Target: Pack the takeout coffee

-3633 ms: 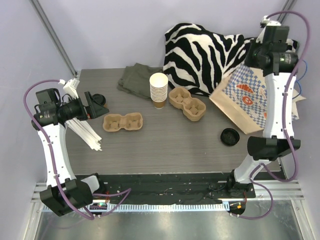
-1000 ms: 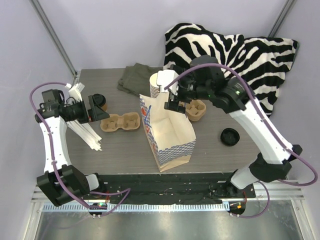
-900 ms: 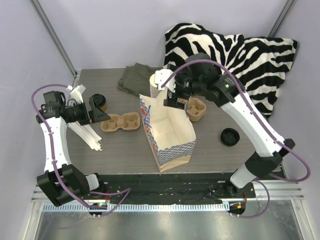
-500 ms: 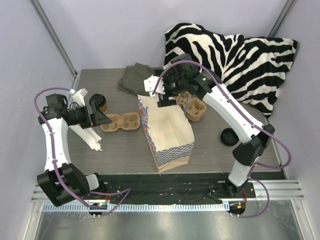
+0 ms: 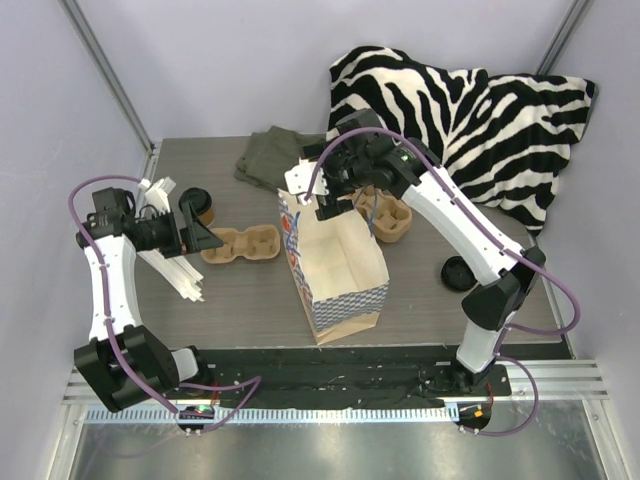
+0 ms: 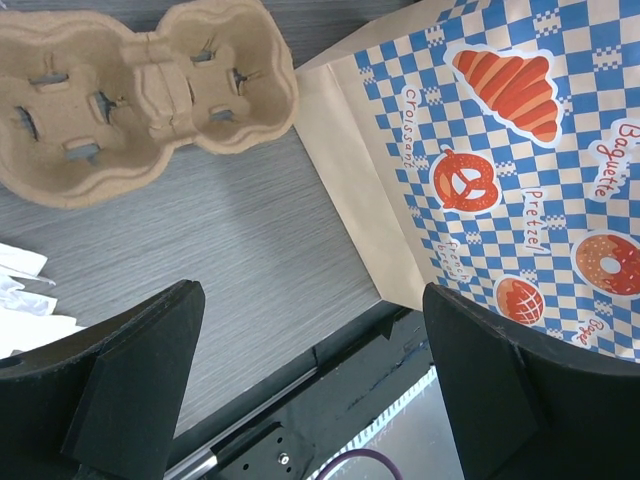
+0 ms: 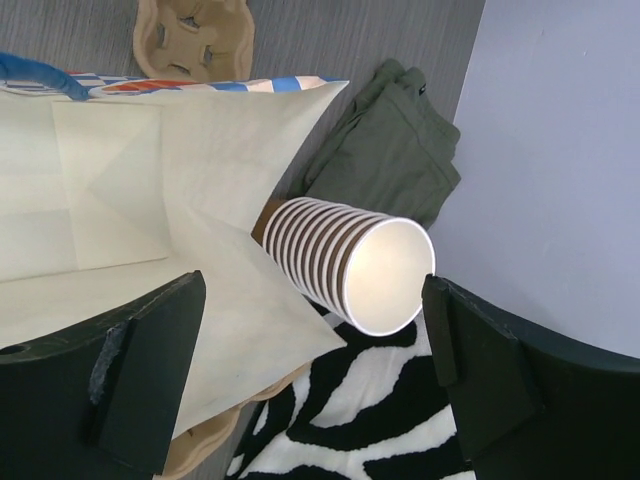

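Note:
The takeout coffee (image 5: 201,204), a small brown cup under a black lid, stands at the table's left, just behind my left gripper (image 5: 203,232). That gripper is open and empty, pointing right toward a cardboard cup carrier (image 5: 243,243) (image 6: 140,90); the coffee is out of the left wrist view. A checkered paper bag (image 5: 338,275) (image 6: 500,150) stands open in the middle. My right gripper (image 5: 317,192) (image 7: 315,390) hovers open over the bag's back rim (image 7: 150,230), holding nothing, beside the tall stack of cups (image 7: 350,262).
A second carrier (image 5: 388,217) sits right of the bag, and a loose black lid (image 5: 460,272) lies at the right. A green cloth (image 5: 268,156) (image 7: 390,150) and a zebra cloth (image 5: 460,110) lie at the back. White paper strips (image 5: 165,262) lie at the left.
The bag went from the table's right edge to standing open in the middle. Over the last second my right gripper slid left along its back rim; the left arm barely shifted.

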